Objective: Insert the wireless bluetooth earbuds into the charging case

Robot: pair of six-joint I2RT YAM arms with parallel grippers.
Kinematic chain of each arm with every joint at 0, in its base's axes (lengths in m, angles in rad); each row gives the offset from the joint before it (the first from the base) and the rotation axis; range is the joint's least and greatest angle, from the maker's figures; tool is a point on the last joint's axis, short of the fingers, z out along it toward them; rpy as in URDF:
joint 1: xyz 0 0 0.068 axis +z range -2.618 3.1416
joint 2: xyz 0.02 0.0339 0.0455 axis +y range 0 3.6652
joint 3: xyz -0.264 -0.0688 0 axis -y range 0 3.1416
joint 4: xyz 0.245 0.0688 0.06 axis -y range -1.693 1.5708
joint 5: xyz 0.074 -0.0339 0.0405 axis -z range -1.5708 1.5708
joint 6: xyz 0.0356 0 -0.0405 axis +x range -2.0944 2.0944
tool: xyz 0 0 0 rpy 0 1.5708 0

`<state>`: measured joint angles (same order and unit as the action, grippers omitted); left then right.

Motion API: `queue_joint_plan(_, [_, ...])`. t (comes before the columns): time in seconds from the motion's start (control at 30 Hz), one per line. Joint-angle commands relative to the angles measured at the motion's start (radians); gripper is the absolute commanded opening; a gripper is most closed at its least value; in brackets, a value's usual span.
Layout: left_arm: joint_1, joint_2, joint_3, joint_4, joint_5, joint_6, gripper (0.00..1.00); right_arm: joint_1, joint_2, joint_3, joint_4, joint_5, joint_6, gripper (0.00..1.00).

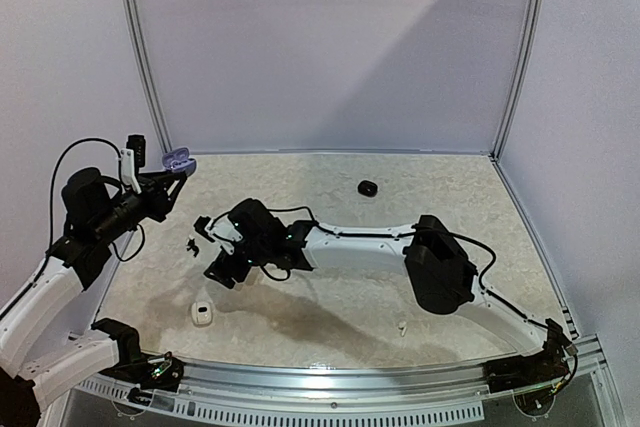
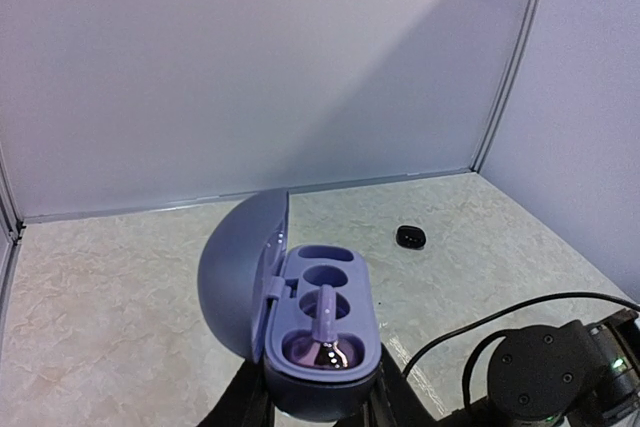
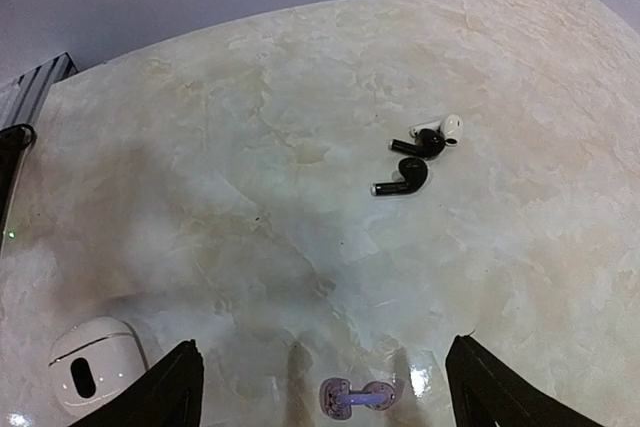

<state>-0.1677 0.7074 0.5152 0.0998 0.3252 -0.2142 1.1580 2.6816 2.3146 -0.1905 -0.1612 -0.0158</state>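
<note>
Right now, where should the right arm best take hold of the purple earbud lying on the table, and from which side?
Probably the thin middle of the purple earbud, from straight above: it lies flat on the table, between the open jaws of the right gripper. Its length runs from finger to finger, so turn the wrist first.

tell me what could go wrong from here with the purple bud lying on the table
1. The purple earbud lies flat and low between the fingers of the open right gripper; closing may flick it away.
2. The purple case is held aloft by the left gripper, with one slot already filled; pressing a second bud in may tip it.
</note>
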Motion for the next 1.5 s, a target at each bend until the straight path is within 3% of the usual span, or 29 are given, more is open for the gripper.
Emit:
queue_joint_plan(0.0, [0.012,0.01,-0.002,0.015,0.004,0.004,0.0,-0.003,0.056,0.02,0.011,0.028,-0.033,0.83])
queue_joint_plan(0.6, [0.023,0.024,0.004,0.021,0.001,0.006,0.0,0.005,0.106,0.016,-0.002,0.033,-0.08,0.41])
queue_joint_plan(0.87, [0.023,0.022,0.004,0.023,0.002,0.006,0.0,0.005,0.089,-0.014,0.018,0.038,-0.073,0.31])
queue_joint_plan(1.13, [0.022,0.017,-0.003,0.024,0.042,0.039,0.0,-0.024,-0.113,-0.287,0.167,0.147,0.01,0.26])
queue_joint_plan(1.33, [0.017,0.026,-0.003,0.019,0.093,0.062,0.0,-0.055,-0.29,-0.57,0.272,0.323,0.14,0.24])
queue_joint_plan(1.47, [0.0,0.039,0.002,0.023,0.14,0.075,0.0,-0.075,-0.4,-0.734,0.219,0.495,0.216,0.24])
